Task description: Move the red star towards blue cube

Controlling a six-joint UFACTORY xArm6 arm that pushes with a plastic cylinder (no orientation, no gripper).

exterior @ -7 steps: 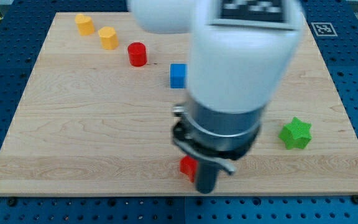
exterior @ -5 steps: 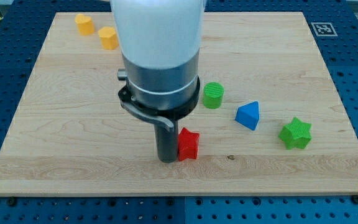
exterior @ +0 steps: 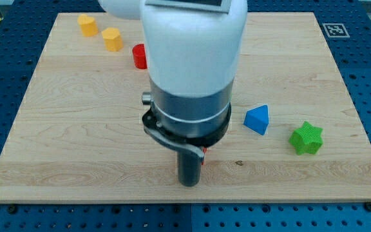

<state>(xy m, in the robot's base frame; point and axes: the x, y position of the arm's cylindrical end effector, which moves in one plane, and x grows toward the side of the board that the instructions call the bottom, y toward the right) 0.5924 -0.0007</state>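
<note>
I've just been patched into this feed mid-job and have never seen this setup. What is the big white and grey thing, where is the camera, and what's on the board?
The big white and grey shape is a robot arm seen close up. It has no pincer and holds nothing; it ends in a dark rod whose lower end, my tip, slides on the wooden board to push blocks. There is one camera; its mounting is not on record.

Two yellow blocks and a red cylinder, partly hidden by the arm, sit at the view's top left. A blue pyramid-like block and a green star sit at the right. Only a red sliver shows just right of the rod, probably the red star. The blue cube is hidden.
</note>
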